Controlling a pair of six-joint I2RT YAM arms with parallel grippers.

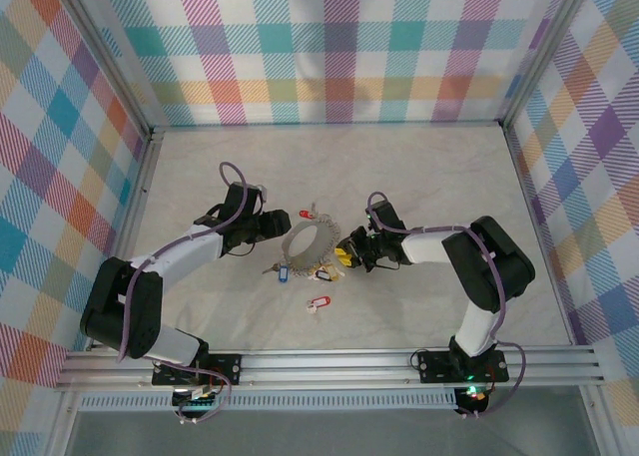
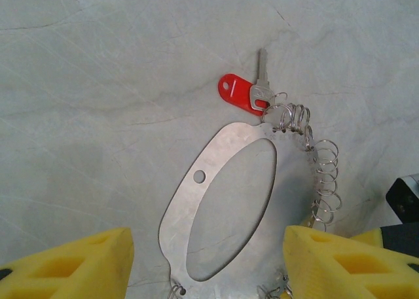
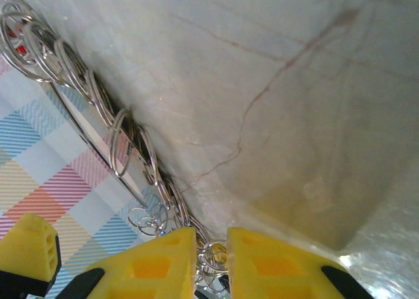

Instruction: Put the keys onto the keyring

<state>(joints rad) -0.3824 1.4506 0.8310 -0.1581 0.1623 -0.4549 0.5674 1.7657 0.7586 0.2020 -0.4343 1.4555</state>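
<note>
Left gripper, fingers apart, hovers beside the keyring at the table centre; right gripper is beside small rings on its rim.

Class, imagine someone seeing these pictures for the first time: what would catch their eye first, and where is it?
The big grey keyring lies mid-table, strung with small wire rings, between the left pincer and the right pincer, both yellow-fingered. A red-tagged key sits at its far edge, and another red tag lies loose on the near side of it.
</note>
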